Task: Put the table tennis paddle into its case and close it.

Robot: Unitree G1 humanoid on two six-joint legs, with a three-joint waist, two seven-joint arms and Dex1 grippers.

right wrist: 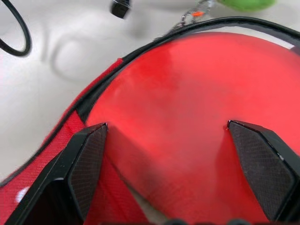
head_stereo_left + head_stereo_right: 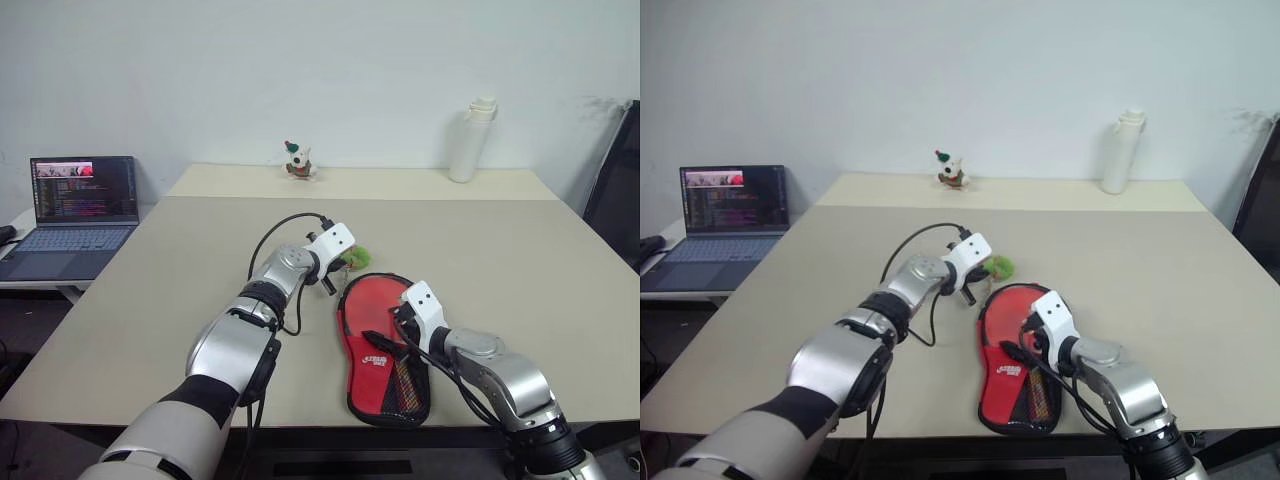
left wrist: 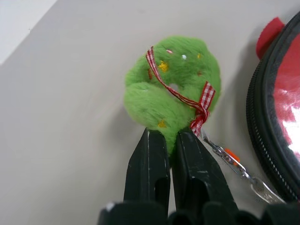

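Left wrist view: left tool (image 3: 169, 140) pinching green pom-pom charm (image 3: 171, 84).
Right tool (image 1: 166, 140): spread wide over table tennis paddle (image 1: 187, 117).
Done: paddle inside case (image 2: 385, 350).
Left: zipping shut.

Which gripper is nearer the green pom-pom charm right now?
Left. The left gripper is shut on the green pom-pom charm beside the case. The right gripper hangs open over the case's red face, farther from it.
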